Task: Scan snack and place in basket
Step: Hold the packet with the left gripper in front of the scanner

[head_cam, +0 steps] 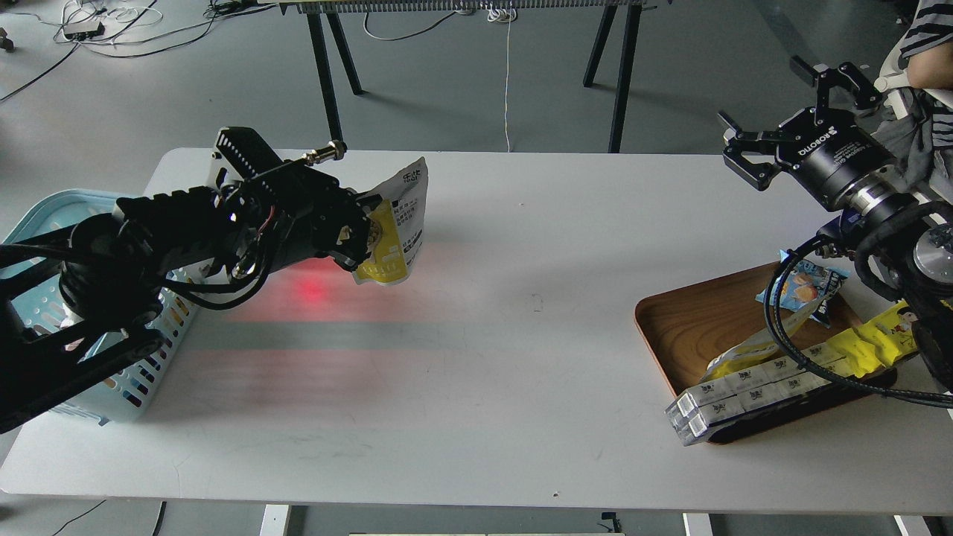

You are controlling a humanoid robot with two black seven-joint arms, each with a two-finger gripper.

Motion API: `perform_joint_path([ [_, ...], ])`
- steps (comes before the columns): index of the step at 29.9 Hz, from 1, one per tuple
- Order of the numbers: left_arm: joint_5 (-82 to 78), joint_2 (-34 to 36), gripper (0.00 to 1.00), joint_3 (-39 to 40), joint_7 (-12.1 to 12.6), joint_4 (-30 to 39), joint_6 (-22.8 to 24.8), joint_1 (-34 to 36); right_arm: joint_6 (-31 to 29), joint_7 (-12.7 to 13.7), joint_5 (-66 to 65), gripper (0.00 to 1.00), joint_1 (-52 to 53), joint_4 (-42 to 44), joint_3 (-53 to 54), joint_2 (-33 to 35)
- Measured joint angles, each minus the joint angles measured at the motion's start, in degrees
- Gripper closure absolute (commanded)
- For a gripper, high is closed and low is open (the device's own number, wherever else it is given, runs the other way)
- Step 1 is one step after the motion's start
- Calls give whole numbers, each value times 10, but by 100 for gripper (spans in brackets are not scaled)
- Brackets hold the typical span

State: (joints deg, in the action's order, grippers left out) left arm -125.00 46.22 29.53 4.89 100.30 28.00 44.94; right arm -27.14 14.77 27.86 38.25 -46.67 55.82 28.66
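My left gripper (362, 237) is shut on the snack (397, 223), a yellow and white pouch with dark print, and holds it tilted above the left part of the white table (506, 335). A red light spot glows on the table just below the gripper. The light blue basket (141, 376) stands at the table's left edge, mostly hidden behind my left arm. My right gripper (774, 126) is open and empty, raised above the table's far right corner.
A brown wooden tray (700, 320) at the right holds a long bright-yellow wrapper (867, 342), a small blue packet (808, 286) and white boxes (744, 394). A person sits at the far right edge. Black table legs stand behind the table.
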Motion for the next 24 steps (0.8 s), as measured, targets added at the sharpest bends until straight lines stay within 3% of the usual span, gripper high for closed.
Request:
perform_joint_path([
  [13,18,19,100,-1,-29,11,0,34,4,0,-1,0,0,0,-2,0],
  [24,95,21,100,17,-27,10,0,31,5,0,-1,0,-2,0,-2,0],
])
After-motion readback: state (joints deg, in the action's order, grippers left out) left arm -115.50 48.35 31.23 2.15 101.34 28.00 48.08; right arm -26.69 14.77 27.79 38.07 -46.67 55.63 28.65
